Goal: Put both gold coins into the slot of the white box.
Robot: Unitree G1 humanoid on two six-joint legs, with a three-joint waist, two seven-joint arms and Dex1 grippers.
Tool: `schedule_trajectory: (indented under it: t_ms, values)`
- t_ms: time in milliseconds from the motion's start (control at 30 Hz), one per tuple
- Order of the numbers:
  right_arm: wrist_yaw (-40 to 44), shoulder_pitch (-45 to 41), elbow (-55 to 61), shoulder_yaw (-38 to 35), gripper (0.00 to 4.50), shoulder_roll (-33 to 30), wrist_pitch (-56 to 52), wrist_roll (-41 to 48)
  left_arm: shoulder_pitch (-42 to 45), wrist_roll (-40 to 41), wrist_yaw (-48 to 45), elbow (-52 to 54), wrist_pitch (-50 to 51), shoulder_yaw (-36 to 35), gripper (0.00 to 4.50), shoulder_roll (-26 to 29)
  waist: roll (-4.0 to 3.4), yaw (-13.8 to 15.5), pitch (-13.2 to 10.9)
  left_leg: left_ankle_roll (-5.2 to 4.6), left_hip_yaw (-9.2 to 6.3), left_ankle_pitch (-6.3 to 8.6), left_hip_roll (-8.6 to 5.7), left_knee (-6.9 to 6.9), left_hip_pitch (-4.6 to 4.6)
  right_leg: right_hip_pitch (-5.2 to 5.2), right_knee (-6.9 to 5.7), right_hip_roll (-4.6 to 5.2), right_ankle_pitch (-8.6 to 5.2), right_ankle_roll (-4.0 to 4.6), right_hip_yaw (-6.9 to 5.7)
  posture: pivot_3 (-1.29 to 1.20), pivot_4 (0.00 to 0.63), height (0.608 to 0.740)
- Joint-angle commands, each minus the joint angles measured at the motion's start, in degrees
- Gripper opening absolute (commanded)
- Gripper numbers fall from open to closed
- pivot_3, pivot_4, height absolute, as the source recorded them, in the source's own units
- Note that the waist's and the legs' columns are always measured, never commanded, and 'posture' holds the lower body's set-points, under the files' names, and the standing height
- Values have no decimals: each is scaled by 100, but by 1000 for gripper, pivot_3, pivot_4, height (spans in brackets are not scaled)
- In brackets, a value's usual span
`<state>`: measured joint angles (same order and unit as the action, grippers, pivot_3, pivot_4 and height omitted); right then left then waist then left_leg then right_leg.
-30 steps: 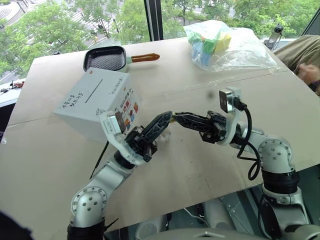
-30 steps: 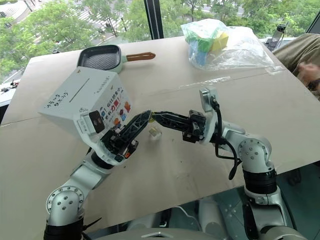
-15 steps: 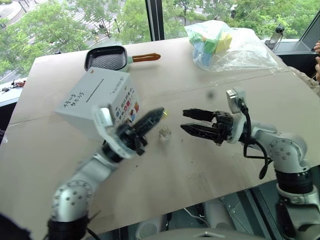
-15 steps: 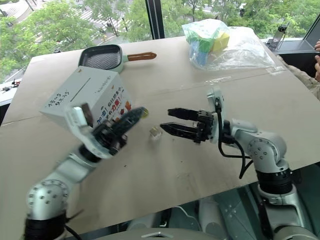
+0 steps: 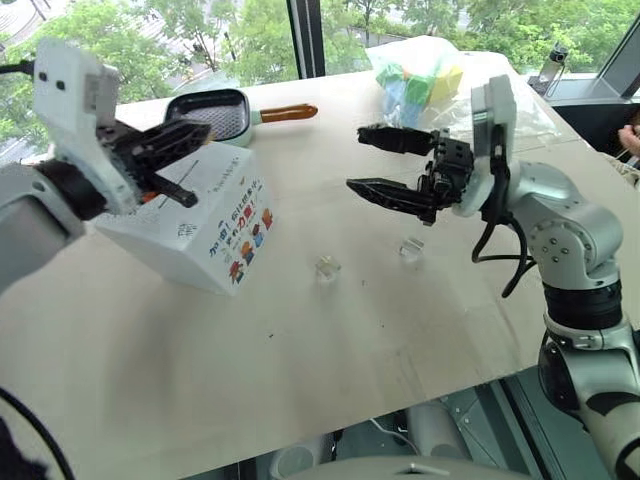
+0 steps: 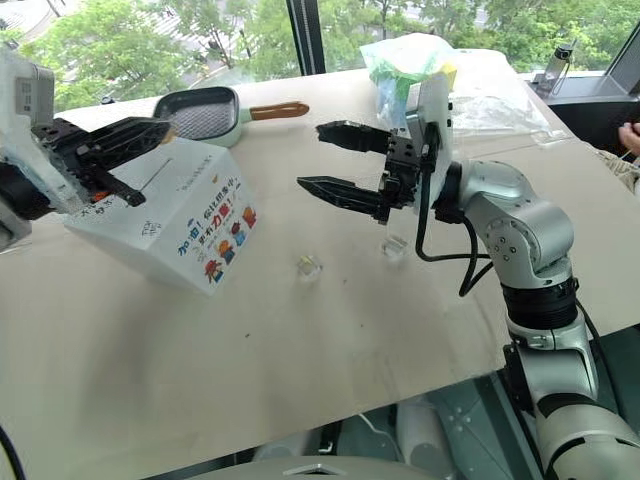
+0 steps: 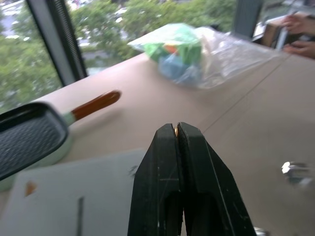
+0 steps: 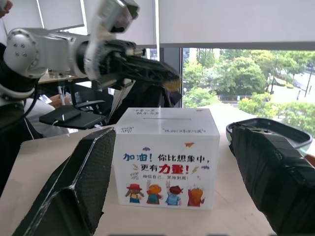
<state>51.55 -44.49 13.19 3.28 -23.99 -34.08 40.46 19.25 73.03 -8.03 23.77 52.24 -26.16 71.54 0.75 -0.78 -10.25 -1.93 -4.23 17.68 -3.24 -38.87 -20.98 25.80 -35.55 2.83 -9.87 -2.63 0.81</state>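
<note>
The white box [image 5: 215, 225] stands on the left of the table, cartoon face toward me, with the slot [image 6: 155, 175] across its top. My left gripper [image 5: 198, 132] hovers level above the box. It is shut on a gold coin [image 7: 175, 130], of which a thin gold edge shows at the tips. My right gripper [image 5: 358, 158] is raised over the table's middle, open and holding nothing, its fingers pointing toward the box. Two tiny pale glassy pieces lie on the table, one [image 5: 327, 266] near the box and one [image 5: 411, 247] under the right gripper. I cannot tell whether they are coins.
A black grill pan [image 5: 210, 117] with a brown handle sits behind the box. A clear bag of coloured blocks [image 5: 430, 80] lies at the back right, with a bottle [image 5: 553, 70] beyond it. A person's hand [image 5: 630, 140] shows at the right edge.
A second ago both grippers' tips met at the gold coin. My right gripper opened and rose. My left gripper swung up and left over the box with the coin.
</note>
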Motion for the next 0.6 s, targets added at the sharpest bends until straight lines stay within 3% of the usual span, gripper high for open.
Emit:
schedule_trajectory:
  t_ms: [33,600]
  values:
    - [101,-89,75,9,4005,25,251,-142,-23,-555,36,-141,427,46,0,301,0,0,-3,0,-1,0,-2,1,-2,1,1,3,-1,-1,-1,0,150,721]
    - [189,54,179,-53,4005,-29,193,-123,-458,-2189,-579,-315,617,199,0,-272,1,-19,-1,7,-5,0,-2,2,-14,23,-10,30,0,0,2,0,150,721]
